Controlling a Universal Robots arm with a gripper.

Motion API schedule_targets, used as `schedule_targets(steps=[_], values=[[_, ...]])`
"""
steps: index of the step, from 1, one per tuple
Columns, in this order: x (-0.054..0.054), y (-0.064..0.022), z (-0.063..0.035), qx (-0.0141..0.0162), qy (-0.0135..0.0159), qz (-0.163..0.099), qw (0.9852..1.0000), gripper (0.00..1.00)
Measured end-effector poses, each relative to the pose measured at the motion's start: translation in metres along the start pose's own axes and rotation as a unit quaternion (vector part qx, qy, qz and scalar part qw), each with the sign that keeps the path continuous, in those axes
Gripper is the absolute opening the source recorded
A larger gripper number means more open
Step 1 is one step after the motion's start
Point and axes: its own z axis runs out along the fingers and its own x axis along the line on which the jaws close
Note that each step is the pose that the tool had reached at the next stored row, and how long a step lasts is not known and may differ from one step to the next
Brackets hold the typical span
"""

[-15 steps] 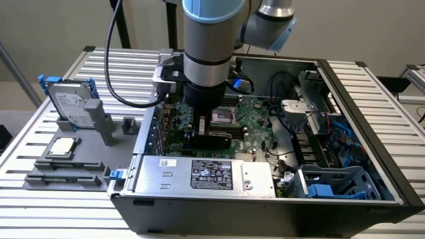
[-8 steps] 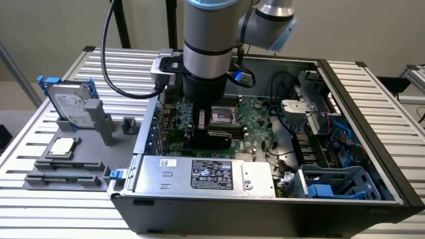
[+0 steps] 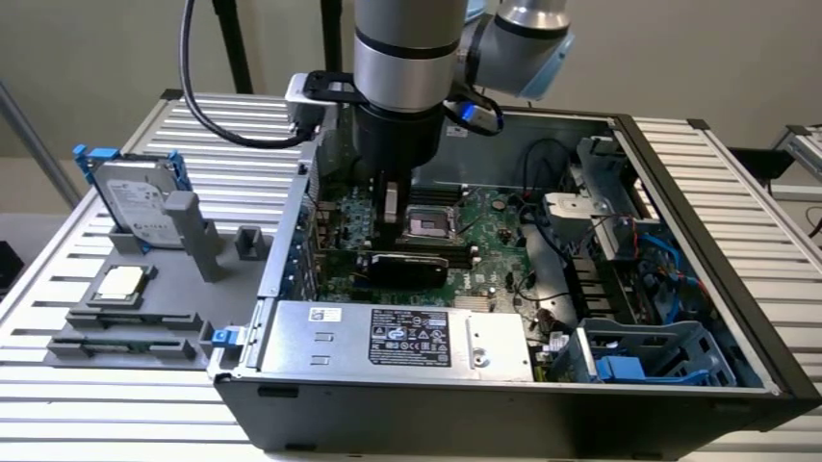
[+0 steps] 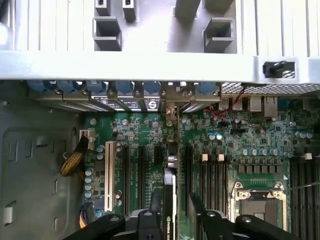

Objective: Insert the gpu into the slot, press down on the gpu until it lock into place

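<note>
Your hand (image 4: pixel 172 220) hangs low inside the open black metal computer case (image 3: pixel 668 385), directly over the green motherboard (image 3: pixel 495 245). In the wrist view its two black fingers (image 4: pixel 210 222) stand on either side of the card's upper edge with a gap showing, so you can read the hand as parted around the card, though whether the pads touch its faces cannot be told.

The gpu (image 3: pixel 400 268), a flat black rectangular card with a thin metal end bracket, stands on edge on the motherboard, just on the near side of the bare silver processor socket (image 3: pixel 430 223) and between that socket and the silver labelled power-supply box (image 3: pixel 398 337). It runs straight from between the fingers toward the row of bracket openings in the case wall.

The card looks upright and in line with the slot, which lies hidden beneath it, so insertion appears largely done. Whether it is fully seated and locked is not visible; the pressing-down step may remain.
</note>
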Motion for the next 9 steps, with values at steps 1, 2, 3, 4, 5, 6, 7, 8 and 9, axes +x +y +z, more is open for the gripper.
schedule_targets(steps=[1,2,3,4,5,6,7,8,9], values=[[-0.0001,0.0001,-0.0027,-0.0003,0.0,0.0,1.0,0.31],[-0.0002,0.0002,-0.0043,-0.0005,0.0,0.0,1.0,0.25],[-0.0003,0.0002,-0.0052,-0.0007,0.0,0.0,1.0,0.19],[-0.0003,0.0002,-0.0057,-0.0007,0.0,0.0,1.0,0.19],[-0.0003,0.0002,-0.0056,-0.0007,-0.0001,0.0,1.0,0.13],[-0.0003,0.0002,-0.0056,-0.0007,-0.0001,0.0,1.0,0.11],[-0.0003,0.0002,-0.0057,-0.0007,-0.0001,0.0,1.0,0.11],[-0.0003,0.0002,-0.0057,-0.0007,-0.0001,0.0,1.0,0.11],[-0.0003,0.0002,-0.0057,-0.0007,0.0,0.0,1.0,0.11]])
